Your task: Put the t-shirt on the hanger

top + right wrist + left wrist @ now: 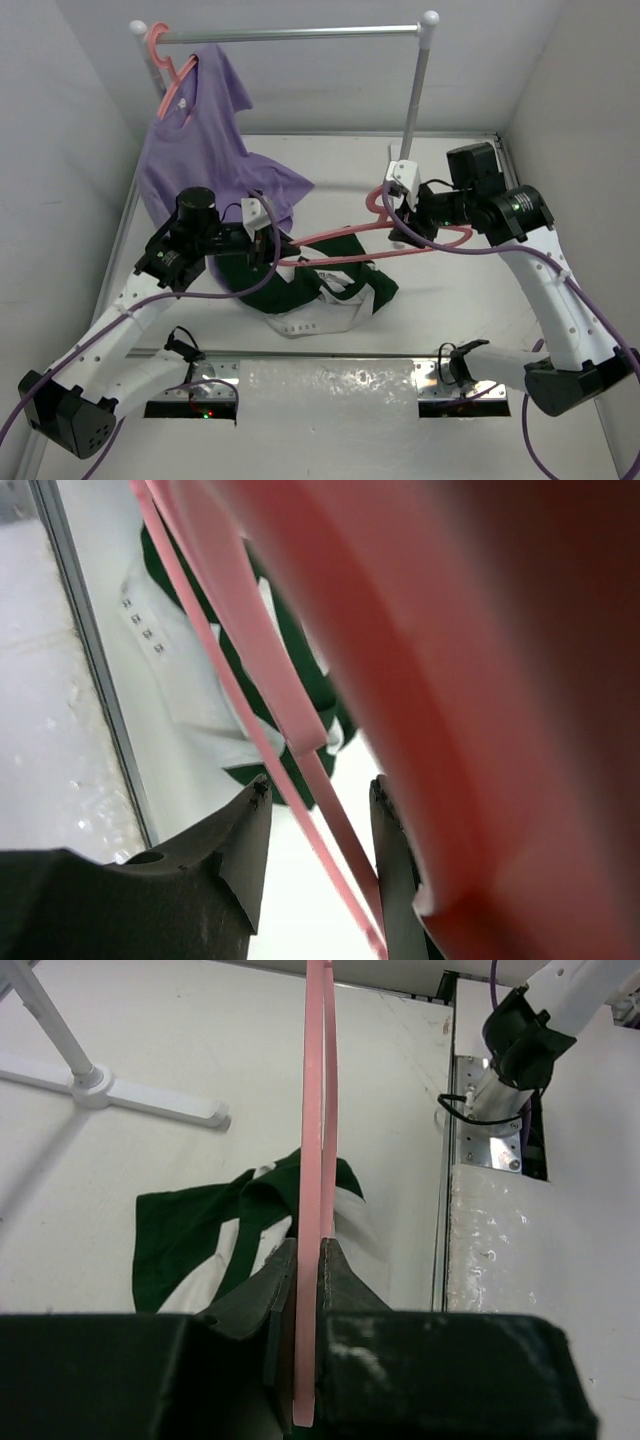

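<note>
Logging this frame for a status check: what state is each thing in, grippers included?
hanger: held in the air, bare.
t-shirt: crumpled on the table, not on the hanger.
left gripper: shut on the hanger.
right gripper: open, straddling a hanger bar.
purple t-shirt: hanging from the rack rail.

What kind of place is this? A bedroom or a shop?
Probably neither: it looks like a robot test booth. White walls box in a white table, a left arm and right arm are bolted at its edge, and a metal rack holds one purple t-shirt.
</note>
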{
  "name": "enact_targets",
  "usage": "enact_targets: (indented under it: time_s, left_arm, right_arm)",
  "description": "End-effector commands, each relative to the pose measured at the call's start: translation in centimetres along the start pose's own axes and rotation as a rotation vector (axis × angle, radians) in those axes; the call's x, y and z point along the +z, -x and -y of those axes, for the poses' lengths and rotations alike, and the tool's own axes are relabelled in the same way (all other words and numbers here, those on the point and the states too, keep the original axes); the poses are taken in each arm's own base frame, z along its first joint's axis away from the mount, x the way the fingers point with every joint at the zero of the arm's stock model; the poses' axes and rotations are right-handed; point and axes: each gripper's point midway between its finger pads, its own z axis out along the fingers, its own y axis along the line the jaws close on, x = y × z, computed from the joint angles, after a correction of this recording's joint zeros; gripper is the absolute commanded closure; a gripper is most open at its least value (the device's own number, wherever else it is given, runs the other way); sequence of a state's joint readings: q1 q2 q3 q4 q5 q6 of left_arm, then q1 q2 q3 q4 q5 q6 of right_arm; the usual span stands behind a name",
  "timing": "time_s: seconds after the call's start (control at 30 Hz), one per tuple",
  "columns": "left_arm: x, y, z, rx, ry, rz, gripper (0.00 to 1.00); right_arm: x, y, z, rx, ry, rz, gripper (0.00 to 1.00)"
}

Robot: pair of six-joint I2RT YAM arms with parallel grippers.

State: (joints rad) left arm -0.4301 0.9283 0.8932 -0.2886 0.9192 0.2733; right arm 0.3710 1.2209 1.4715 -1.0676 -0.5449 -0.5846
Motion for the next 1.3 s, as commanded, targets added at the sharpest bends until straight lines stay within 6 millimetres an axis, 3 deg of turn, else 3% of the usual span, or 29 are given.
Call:
enact_targets:
  time_s: [0.0,0.03,0.1,0.13,0.23,0.27,0.3,0.37,0.4,0.47,0.73,0.8,0.83,0.97,1.13,1.2,1.27]
  left_arm:
    - [0.1,3.6,-1.9,0.093,0.064,0.085,1.00]
    - [0.1,3.4,-2.3,0.092,0.080,0.079,0.94]
    - [0.4,2.8,-3.4,0.092,0.119,0.059,0.63]
    - [0.4,2.8,-3.7,0.100,0.125,0.056,0.63]
    - [0.9,2.5,-4.4,0.100,0.132,0.058,0.66]
    - [1.0,2.4,-4.4,0.098,0.127,0.058,0.76]
    - [1.3,2.0,-4.6,0.091,0.126,0.051,0.88]
    - [1.5,1.4,-4.8,0.091,0.118,0.035,0.85]
    - [1.7,0.9,-4.9,0.087,0.113,0.025,0.67]
    - [1.8,0.7,-4.7,0.108,0.086,0.019,0.50]
    - [1.8,1.6,-5.8,0.135,0.139,0.037,0.15]
    - [1.8,1.5,-6.3,0.125,0.165,0.036,0.12]
    - [1.8,1.5,-6.4,0.125,0.171,0.037,0.03]
    - [1.9,1.5,-6.8,0.130,0.184,0.039,0.00]
    - [1.5,0.9,-9.4,0.056,0.327,0.017,0.00]
    - [1.0,-1.1,-11.2,-0.013,0.435,-0.052,0.04]
    - [0.6,-2.5,-11.9,-0.056,0.480,-0.104,0.21]
  right_arm:
    - [0.4,2.0,-2.2,0.041,0.078,0.131,1.00]
    - [0.4,2.0,-2.3,0.053,0.075,0.138,1.00]
    - [0.8,1.6,-2.1,0.099,0.046,0.148,1.00]
    - [1.7,0.2,-2.4,0.132,0.050,0.129,1.00]
    - [2.8,-0.6,-2.6,0.185,0.020,0.170,1.00]
    - [3.9,-2.1,-3.7,0.246,0.060,0.158,1.00]
    - [4.1,-1.8,-3.7,0.239,0.059,0.195,1.00]
    - [4.8,-2.0,-4.5,0.275,0.092,0.229,1.00]
    - [5.0,-2.3,-4.6,0.286,0.093,0.233,1.00]
    - [5.0,-2.3,-4.4,0.287,0.076,0.234,1.00]
    - [6.0,-6.3,-3.3,0.354,-0.022,0.073,1.00]
    - [6.0,-6.9,-3.2,0.362,-0.041,0.055,1.00]
    - [6.0,-7.2,-3.1,0.364,-0.050,0.048,1.00]
    - [5.7,-8.0,-2.9,0.366,-0.085,0.021,1.00]
    - [4.4,-10.7,-1.7,0.398,-0.231,-0.097,1.00]
    - [3.7,-11.6,-1.4,0.419,-0.282,-0.136,1.00]
    - [2.8,-12.2,-0.9,0.424,-0.347,-0.160,1.00]
